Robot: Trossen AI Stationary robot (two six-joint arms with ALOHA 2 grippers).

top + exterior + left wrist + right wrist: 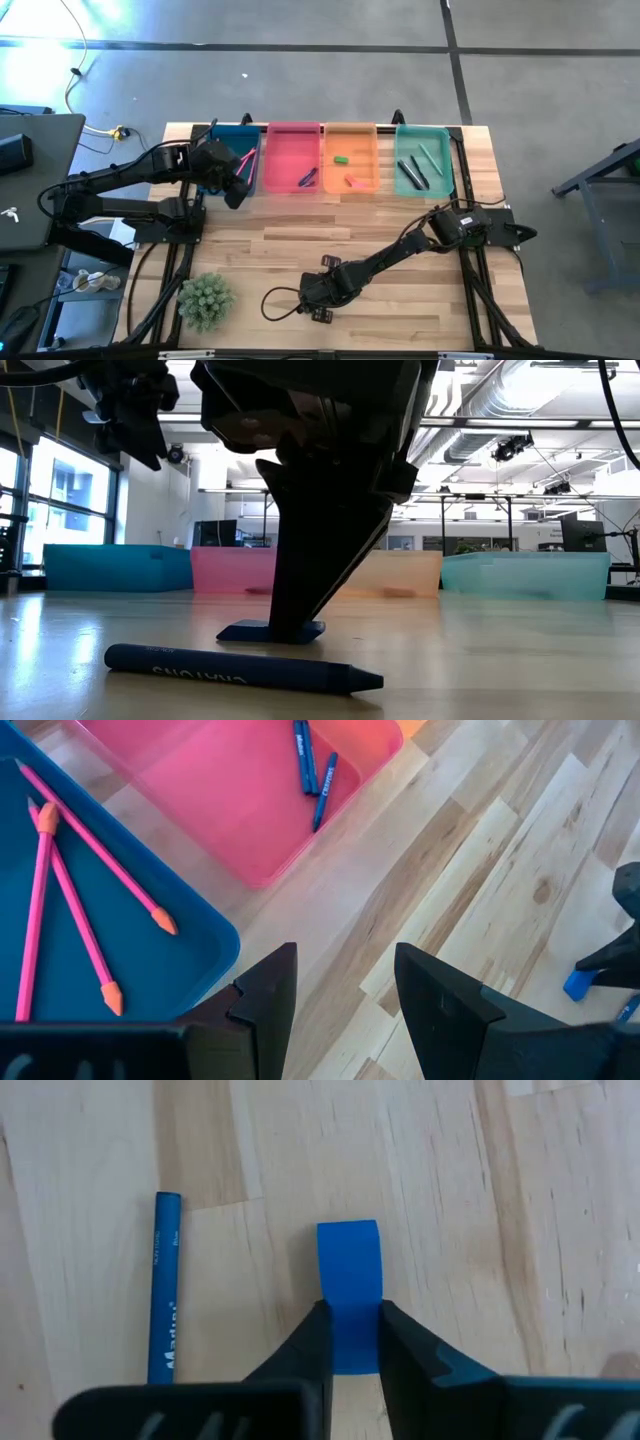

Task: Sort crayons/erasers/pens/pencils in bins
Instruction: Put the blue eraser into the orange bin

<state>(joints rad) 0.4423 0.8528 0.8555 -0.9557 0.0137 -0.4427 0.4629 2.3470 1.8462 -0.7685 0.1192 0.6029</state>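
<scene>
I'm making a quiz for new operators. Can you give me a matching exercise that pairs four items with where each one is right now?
Items:
1. blue eraser
2. pink pencils
3. green eraser
4. loose blue crayon

Places:
A. in the orange bin
B. lying on the table, untouched
C. between the right jaws
D. in the blue bin

Pairs: 1-C, 2-D, 3-A, 4-B

bins (pixel 297 128): 4 | erasers (pixel 349 1280): 3 | blue crayons (pixel 243 667): 4 | pink pencils (pixel 95 860): 3 | plant (pixel 205 300): 1
</scene>
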